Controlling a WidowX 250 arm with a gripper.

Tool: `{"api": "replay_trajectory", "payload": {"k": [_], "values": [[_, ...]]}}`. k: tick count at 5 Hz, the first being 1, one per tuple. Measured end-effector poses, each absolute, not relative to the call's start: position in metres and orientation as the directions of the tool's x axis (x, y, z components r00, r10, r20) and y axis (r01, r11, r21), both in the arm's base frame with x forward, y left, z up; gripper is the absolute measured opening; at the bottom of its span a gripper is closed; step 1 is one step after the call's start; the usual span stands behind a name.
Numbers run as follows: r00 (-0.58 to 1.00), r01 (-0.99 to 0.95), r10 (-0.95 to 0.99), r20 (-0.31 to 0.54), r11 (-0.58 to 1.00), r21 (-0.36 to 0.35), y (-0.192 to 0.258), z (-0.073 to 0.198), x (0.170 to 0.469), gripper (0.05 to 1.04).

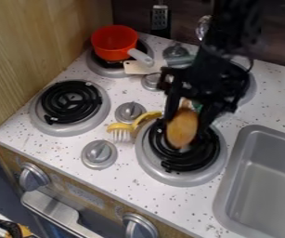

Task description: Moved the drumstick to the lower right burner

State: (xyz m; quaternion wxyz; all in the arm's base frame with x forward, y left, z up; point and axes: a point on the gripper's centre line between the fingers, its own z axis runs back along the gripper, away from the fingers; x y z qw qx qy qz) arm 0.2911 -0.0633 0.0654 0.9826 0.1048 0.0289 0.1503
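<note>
So we've got the drumstick (182, 130) at the lower right burner (210, 171), just right of frame centre, gripper (186, 124) right at it. Can't tell if it's grasping or let go. Lower left, the label (86, 195) is too tiny for us.

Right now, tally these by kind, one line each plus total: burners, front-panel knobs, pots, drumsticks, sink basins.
Burners: 4
Front-panel knobs: 2
Pot: 1
Drumstick: 1
Sink basin: 1
Total: 9
</note>
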Motion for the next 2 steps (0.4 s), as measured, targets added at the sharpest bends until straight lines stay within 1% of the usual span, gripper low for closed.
{"api": "replay_trajectory", "payload": {"k": [1, 2], "values": [[0.962, -0.271, 0.272, 0.014, 0.948, 0.168, -0.0627, 0.0554, 0.2963, 0.659], [0.957, -0.291, 0.286, 0.052, 0.947, 0.138, -0.0701, 0.0591, 0.3044, 0.659]]}}
